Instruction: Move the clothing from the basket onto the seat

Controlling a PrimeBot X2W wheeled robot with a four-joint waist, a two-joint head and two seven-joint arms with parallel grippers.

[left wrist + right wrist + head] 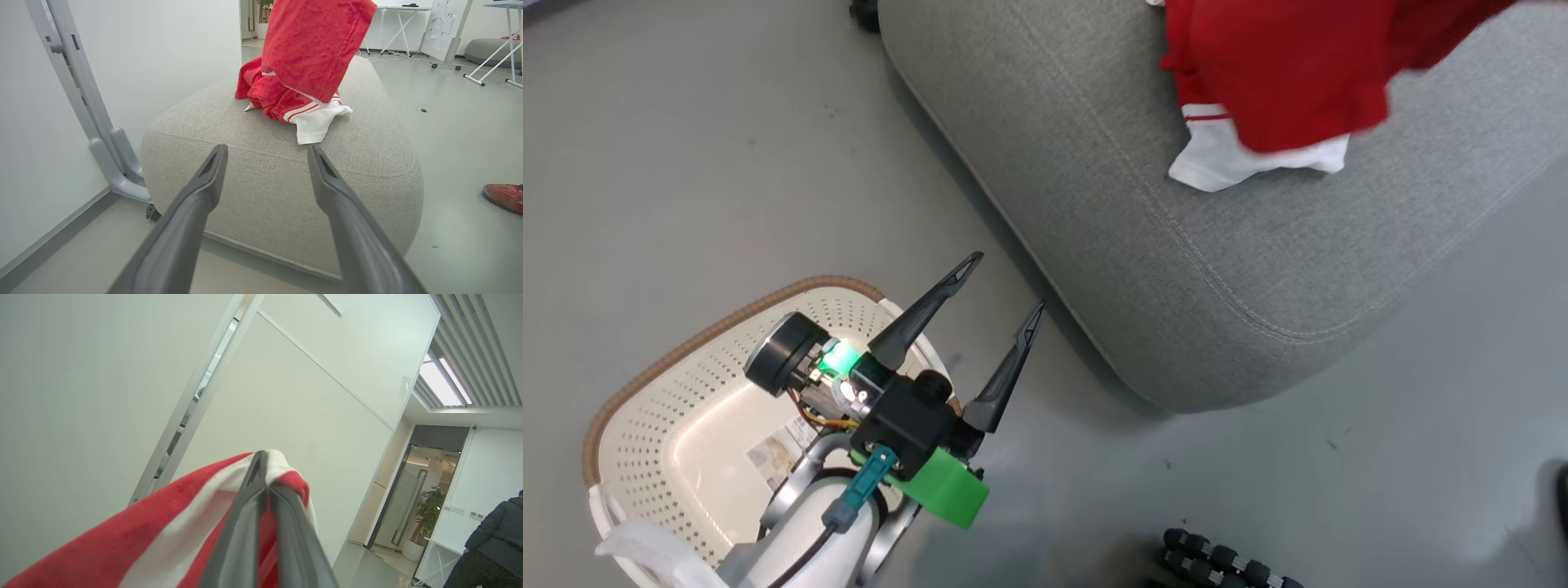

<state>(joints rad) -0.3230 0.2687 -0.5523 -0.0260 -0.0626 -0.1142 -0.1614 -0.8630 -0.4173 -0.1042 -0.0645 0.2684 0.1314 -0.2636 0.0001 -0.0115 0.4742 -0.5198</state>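
One red garment (314,45) is held clamped in the right gripper (263,469), hung lengthwise directly above the seat (196,118) and the clothing heap (286,104) already laid there; a downward release is judged next. The left gripper (1007,282) is spread apart, empty, pointing away from the basket (727,322), whose base label (776,453) cannot be read.

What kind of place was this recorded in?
Probably an office or lab, not a home: white partition walls, trestle tables and a wheeled whiteboard beyond the seat.
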